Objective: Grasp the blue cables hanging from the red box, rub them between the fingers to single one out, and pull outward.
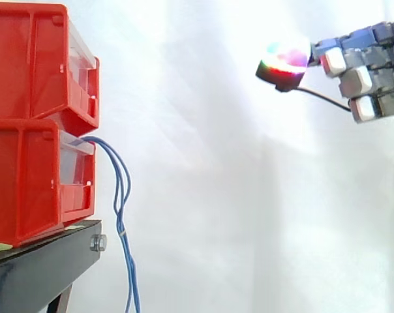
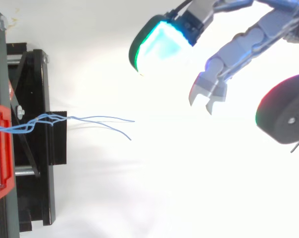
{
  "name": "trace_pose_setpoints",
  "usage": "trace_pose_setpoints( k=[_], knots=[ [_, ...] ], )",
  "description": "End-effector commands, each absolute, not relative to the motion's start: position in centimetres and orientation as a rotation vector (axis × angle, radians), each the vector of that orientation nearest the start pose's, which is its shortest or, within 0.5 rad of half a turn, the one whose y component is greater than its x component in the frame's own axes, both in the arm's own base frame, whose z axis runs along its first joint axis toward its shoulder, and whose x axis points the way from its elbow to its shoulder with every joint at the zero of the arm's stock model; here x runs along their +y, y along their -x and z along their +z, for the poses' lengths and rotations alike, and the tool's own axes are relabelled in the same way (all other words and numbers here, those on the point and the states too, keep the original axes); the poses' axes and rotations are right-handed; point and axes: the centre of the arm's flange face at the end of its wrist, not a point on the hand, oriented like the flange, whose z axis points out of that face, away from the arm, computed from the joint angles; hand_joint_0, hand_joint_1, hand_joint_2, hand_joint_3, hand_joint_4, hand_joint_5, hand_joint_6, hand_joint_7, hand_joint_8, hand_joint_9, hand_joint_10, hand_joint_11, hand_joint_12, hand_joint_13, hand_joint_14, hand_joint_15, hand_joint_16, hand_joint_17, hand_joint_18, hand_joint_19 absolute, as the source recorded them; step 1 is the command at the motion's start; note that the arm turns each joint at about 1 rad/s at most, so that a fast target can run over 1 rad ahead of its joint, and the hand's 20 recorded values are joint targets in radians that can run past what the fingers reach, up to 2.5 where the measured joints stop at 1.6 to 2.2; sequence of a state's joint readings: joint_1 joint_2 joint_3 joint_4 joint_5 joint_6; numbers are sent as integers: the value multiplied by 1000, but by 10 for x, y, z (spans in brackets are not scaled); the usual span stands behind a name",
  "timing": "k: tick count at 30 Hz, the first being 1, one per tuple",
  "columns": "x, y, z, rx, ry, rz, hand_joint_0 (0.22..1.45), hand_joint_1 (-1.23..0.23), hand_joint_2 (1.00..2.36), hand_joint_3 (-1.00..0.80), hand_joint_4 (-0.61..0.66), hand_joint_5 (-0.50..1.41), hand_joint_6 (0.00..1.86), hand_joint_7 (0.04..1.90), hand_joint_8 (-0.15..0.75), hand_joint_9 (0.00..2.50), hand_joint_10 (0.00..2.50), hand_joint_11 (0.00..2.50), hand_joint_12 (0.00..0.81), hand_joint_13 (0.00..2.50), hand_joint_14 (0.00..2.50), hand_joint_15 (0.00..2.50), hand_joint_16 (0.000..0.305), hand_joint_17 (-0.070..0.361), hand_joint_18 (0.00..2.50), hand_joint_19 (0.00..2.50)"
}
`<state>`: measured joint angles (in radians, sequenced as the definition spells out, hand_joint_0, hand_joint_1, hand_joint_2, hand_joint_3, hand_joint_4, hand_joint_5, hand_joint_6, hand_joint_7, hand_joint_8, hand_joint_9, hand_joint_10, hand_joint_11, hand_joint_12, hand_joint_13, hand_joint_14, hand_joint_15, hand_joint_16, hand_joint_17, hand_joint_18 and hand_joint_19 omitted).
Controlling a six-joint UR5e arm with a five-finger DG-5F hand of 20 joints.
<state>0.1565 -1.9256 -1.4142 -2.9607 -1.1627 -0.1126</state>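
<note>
Step in hand, at a guess: the reach, with no grasp made yet. High up at the right edge of the side view, the hand [image 1: 370, 65], open, fingers loose and spread, nothing in them, one glowing pad [image 1: 285, 62] out in front. Well apart from the blue cables [image 1: 122, 195]. Cables out of the front of the lower red box [image 1: 27, 182], under the upper red box [image 1: 27, 59], then down past the end of the black stand [image 1: 47, 267] and off the bottom of the view, close together in one thin bunch. Next move, most likely: down and across to that bunch, then a soft close of fingers and thumb round it (too hard a squeeze, and no room to rub one loose). Calls for good aim, with things so thin and free to swing. Plain from the side and not from above: the height of the hand over the cables, and the long drop of the cables before the white curtain [image 1: 216, 195]. Plain from above and not from the side: the cables [image 2: 90, 119] as a few strands, crossed near the box and parted at the far ends, and the wide gap between the green-blue pad [image 2: 162, 42] and the other fingers [image 2: 238, 47].
</note>
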Motion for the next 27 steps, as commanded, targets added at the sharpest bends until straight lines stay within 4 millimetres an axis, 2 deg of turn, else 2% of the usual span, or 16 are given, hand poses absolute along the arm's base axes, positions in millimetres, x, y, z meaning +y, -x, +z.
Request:
trace_pose_setpoints(
  k=[1, 11, 16, 19, 20, 22, 24, 25, 27],
  knots=[
    [-72, -649, 360, 1125, -1269, 911, 532, -623, 1002, -464, 187, -169, 502, 707, 251, 928, 16, 496, 343, 992, 32, 800, 55, 124, 720, 722],
    [-72, -655, 359, 1091, -1258, 929, 537, -621, 1003, -463, 190, -168, 502, 709, 250, 943, 18, 500, 346, 997, 32, 802, 54, 122, 716, 732],
    [-68, -663, 340, 1107, -1261, 925, 537, -621, 1004, -463, 191, -167, 502, 712, 250, 956, 18, 508, 345, 1008, 31, 816, 54, 122, 724, 733],
    [-66, -668, 341, 1076, -1245, 941, 537, -621, 1003, -462, 187, -166, 502, 709, 252, 960, 17, 521, 343, 1012, 32, 830, 54, 121, 724, 723],
    [-66, -673, 330, 1065, -1250, 936, 537, -621, 1002, -463, 188, -166, 502, 710, 253, 959, 17, 527, 342, 1012, 33, 837, 54, 121, 722, 724],
    [-65, -675, 327, 1064, -1247, 937, 536, -622, 1002, -466, 184, -167, 502, 715, 250, 927, 19, 522, 347, 1005, 33, 832, 54, 122, 724, 723],
    [-64, -682, 302, 1081, -1263, 922, 527, -631, 1002, -471, 182, -174, 502, 712, 253, 888, 16, 514, 353, 957, 32, 811, 55, 124, 703, 711],
    [-66, -684, 299, 1070, -1263, 917, 523, -633, 1002, -472, 180, -174, 502, 711, 254, 871, 16, 504, 357, 936, 31, 796, 55, 124, 705, 709],
    [-66, -687, 293, 1055, -1266, 911, 513, -639, 1001, -481, 162, -182, 502, 687, 242, 711, 11, 286, 349, 727, 23, 541, 55, 124, 626, 619]
  ],
)
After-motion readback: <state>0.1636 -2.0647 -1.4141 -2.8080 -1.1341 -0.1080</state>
